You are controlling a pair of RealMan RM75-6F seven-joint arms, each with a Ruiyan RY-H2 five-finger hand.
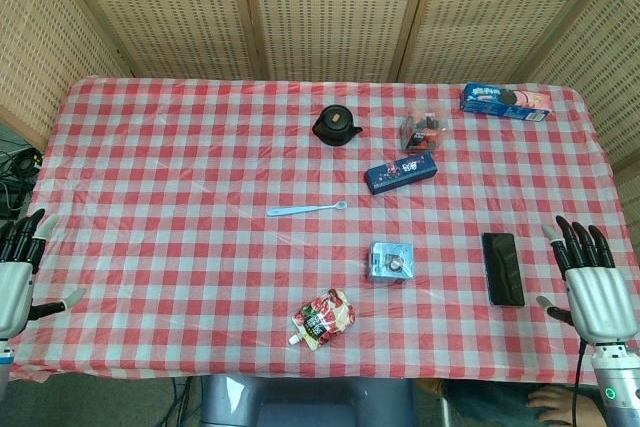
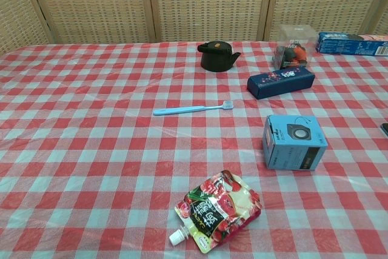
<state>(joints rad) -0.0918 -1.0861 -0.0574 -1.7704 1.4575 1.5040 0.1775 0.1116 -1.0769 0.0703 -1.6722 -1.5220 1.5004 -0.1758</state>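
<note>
- The left robot hand [image 1: 18, 265] was held open at the counter's [image 1: 150, 177] left edge, fingers spread, nothing grasped; no item lay near it.
- The right robot hand [image 1: 590, 282] was likewise open and empty, just beside the black phone [image 1: 503, 268], which lay flat.
- The small blue box [image 1: 391, 262], red spouted pouch [image 1: 322, 318] and blue toothbrush [image 1: 306, 209] were spaced apart, evidently for separate access.

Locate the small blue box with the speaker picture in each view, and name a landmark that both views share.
Head view: the blue box sits right of center, left of the black phone.
Chest view: it stands at middle right, nearer the camera than the dark blue carton.
Shared landmark: the light blue toothbrush lies to its upper left in both.
</note>
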